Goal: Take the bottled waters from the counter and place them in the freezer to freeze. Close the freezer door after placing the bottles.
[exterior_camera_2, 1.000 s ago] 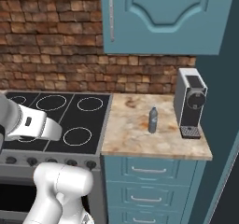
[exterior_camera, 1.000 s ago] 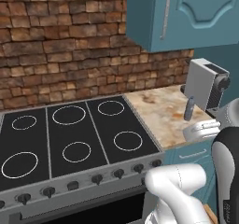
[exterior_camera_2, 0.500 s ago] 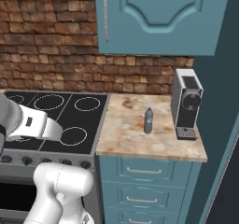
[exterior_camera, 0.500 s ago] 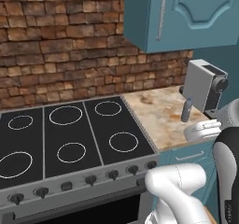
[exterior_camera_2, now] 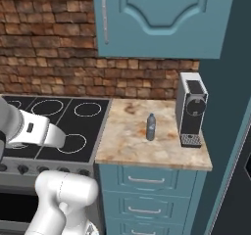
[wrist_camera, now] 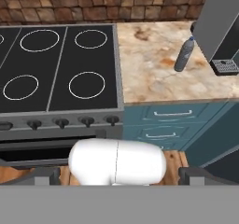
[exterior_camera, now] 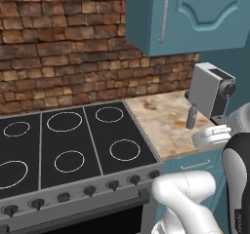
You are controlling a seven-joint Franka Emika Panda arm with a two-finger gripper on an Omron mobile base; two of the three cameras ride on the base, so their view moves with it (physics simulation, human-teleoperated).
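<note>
One bottle [exterior_camera_2: 151, 127] stands upright on the marbled bench [exterior_camera_2: 127, 138], just left of the coffee machine [exterior_camera_2: 191, 109] and right of the stove [exterior_camera_2: 59, 126]. It's slim, grey-blue, with what looks like a dark blue cap, though it's too small to be sure. My tool [wrist_camera: 119, 176] is spread wide with nothing in it, finger tips [wrist_camera: 42, 175] low in front of the oven.

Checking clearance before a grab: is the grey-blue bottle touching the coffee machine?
Apart. In the right base view, bare counter separates the bottle from the machine.
</note>
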